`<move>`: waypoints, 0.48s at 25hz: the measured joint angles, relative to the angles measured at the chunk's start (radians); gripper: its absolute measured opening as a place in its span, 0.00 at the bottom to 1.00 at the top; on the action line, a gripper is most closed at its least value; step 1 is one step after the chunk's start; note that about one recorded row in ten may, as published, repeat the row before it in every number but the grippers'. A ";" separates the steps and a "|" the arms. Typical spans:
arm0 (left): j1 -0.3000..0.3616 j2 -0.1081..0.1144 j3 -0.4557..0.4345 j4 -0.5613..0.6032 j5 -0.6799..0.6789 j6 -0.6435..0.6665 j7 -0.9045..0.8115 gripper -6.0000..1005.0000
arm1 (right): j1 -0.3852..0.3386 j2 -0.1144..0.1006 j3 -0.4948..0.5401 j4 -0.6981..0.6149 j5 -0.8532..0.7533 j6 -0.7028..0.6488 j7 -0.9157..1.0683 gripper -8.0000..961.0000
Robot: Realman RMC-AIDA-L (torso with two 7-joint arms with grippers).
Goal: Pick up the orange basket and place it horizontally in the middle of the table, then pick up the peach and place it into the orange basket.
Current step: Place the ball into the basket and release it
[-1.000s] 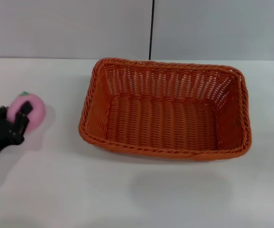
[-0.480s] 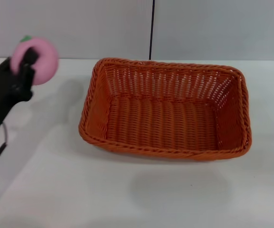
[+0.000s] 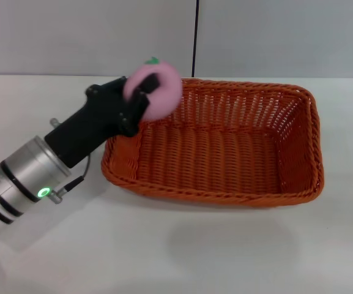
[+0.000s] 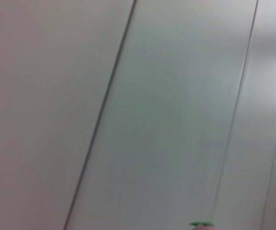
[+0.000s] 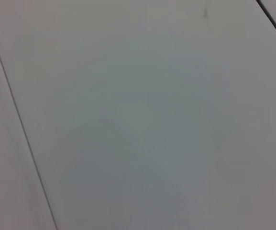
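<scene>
The orange basket (image 3: 219,144) lies lengthwise across the middle of the white table (image 3: 164,251), its open side up. My left gripper (image 3: 147,93) is shut on the pink peach (image 3: 158,90) and holds it in the air over the basket's left rim. The black gripper body and silver wrist slant down to the lower left. In the left wrist view only the peach's green leaf tip (image 4: 202,224) peeks in against a pale wall. The right gripper is out of view.
A grey wall with a dark vertical seam (image 3: 195,37) rises behind the table. The right wrist view shows only plain wall panels. A thin cable (image 3: 81,177) hangs beside the left wrist.
The left gripper lifted the peach off the table at the far left, raised it, then carried it rightward to above the basket's left rim.
</scene>
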 joint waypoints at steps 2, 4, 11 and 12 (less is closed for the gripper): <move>-0.009 -0.001 0.012 0.000 0.000 0.012 -0.010 0.09 | 0.000 0.000 0.000 0.001 0.001 0.000 0.001 0.47; -0.011 -0.003 0.013 0.000 0.000 0.015 -0.012 0.14 | 0.000 0.000 0.000 0.002 0.001 0.000 0.001 0.47; -0.012 -0.004 0.025 -0.013 0.000 0.017 -0.014 0.38 | 0.004 -0.001 0.000 0.002 0.002 0.002 0.002 0.47; -0.011 -0.004 0.025 -0.013 0.000 0.015 -0.014 0.42 | 0.004 -0.001 0.000 0.001 0.002 0.003 0.002 0.47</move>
